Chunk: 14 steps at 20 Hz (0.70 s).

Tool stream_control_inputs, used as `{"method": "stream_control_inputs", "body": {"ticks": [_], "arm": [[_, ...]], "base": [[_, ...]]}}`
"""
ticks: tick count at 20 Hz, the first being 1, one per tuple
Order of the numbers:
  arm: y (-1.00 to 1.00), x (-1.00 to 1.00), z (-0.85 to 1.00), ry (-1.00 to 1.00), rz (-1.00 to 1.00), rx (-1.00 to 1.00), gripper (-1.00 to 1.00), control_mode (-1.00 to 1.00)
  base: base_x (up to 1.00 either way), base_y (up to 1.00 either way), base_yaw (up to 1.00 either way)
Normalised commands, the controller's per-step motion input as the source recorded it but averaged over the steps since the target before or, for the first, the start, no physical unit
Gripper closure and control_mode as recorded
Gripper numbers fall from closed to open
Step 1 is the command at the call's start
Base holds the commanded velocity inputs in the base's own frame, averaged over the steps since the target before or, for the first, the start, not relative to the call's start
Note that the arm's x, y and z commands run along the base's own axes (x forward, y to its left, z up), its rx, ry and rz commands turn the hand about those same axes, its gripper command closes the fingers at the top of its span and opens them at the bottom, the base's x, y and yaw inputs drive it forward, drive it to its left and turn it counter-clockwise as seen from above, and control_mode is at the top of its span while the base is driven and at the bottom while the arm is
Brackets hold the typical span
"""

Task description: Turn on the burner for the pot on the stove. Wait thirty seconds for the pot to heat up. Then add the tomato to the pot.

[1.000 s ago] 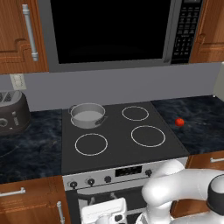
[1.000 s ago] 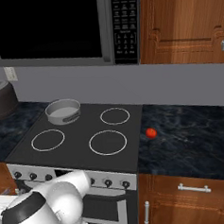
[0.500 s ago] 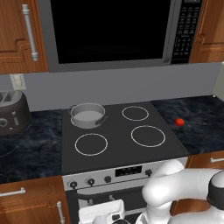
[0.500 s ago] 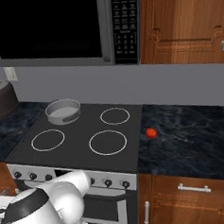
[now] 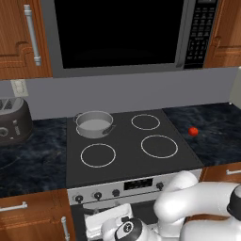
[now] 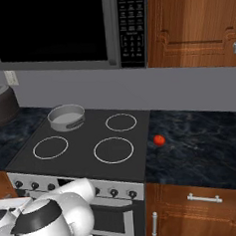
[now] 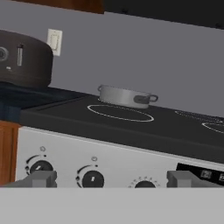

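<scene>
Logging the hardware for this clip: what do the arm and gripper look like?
The arm is glossy white with rounded, bulbous segments and dark joint caps; no cables show, but one cap has small white markings. The gripper shows two small grey, blocky fingertips in the hand view.

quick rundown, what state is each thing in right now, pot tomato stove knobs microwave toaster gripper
pot: upright on the back left ring, nothing inside, no lid
tomato: loose on the dark counter right of the stove, untouched
stove: no ring glows
knobs: none gripped; settings too small to read
microwave: door shut, window dark
toaster: on the left counter, slots visible
gripper: jaws open, low before the front panel, holding nothing
</scene>
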Motion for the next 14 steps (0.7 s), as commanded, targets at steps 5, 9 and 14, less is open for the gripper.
{"method": "stream_control_inputs", "body": {"ticks": [5,9,14], "arm": [[0.0,0.0,-0.04,0.03,0.0,0.0,-1.0,-1.0],[0.0,0.0,-0.02,0.03,0.0,0.0,-1.0,-1.0],[0.0,0.0,0.0,0.01,0.0,0.0,-1.0,-1.0]], "base": [[0.0,0.0,0.0],[0.0,0.0,0.0],[0.0,0.0,0.0]]}}
